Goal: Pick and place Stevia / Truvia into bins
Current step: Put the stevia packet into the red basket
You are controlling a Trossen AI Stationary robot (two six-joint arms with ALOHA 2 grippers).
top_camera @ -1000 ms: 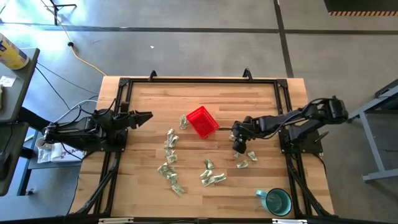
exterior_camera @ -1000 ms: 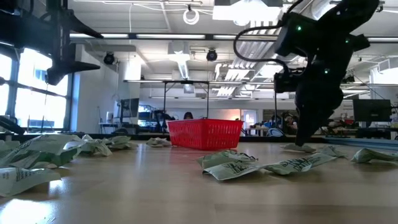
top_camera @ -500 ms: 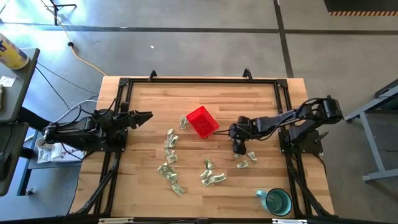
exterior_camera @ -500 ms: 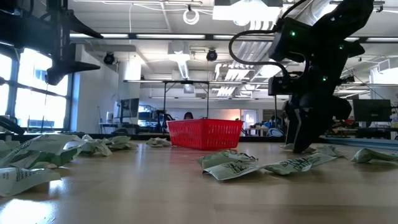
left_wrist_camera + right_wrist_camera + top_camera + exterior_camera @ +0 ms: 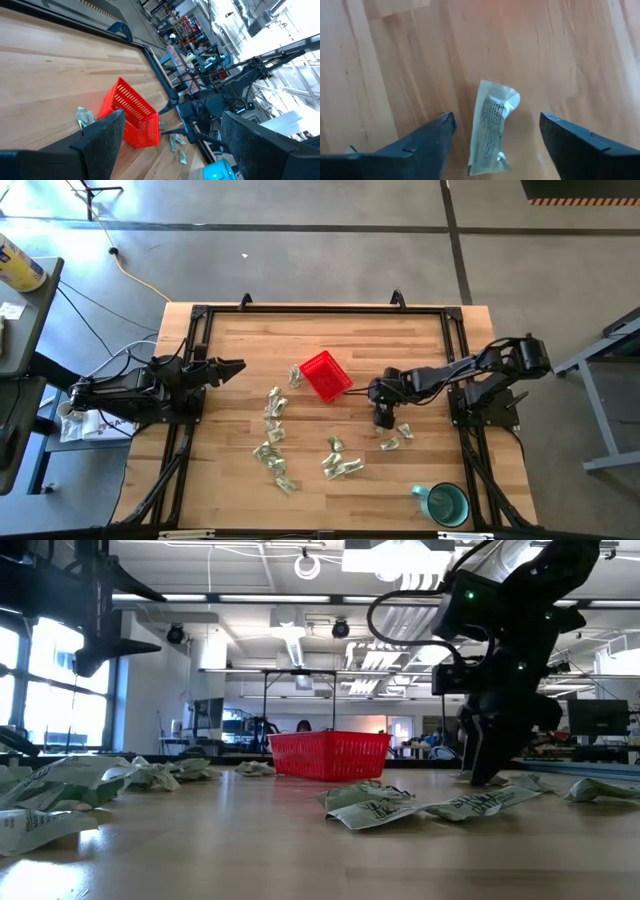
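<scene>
- Right now the right gripper (image 5: 384, 418) hangs low over the wooden worktop (image 5: 250, 350), pointing down, a little to the right of the red basket (image 5: 325, 376).
- Its fingers (image 5: 422, 145) stand spread wide, and the right wrist view shows a single sweetener packet (image 5: 491, 127) lying flat on the wood between them, not yet touched.
- By my reading the step in hand is the approach to a pick: the fingers are lined up on either side of the packet but nothing is gripped.
- Other packets (image 5: 273, 430) lie scattered across the front half of the worktop, with a few more (image 5: 396, 438) just beside the right gripper; one lies against the basket's left side.
- Nothing appears to lie inside the basket yet.
- Next the gripper likely needs to close across the packet's narrow width, lift, then carry it the short way left to the basket.
- Flat paper gives little to catch, so the fingers may slide over it or nudge it aside.
- Meanwhile the left gripper (image 5: 232, 368) waits at the left edge of the worktop, well apart from the packets, its fingers open and empty.
- A teal mug (image 5: 445, 503) stands near the front right corner, clear of the work.
</scene>
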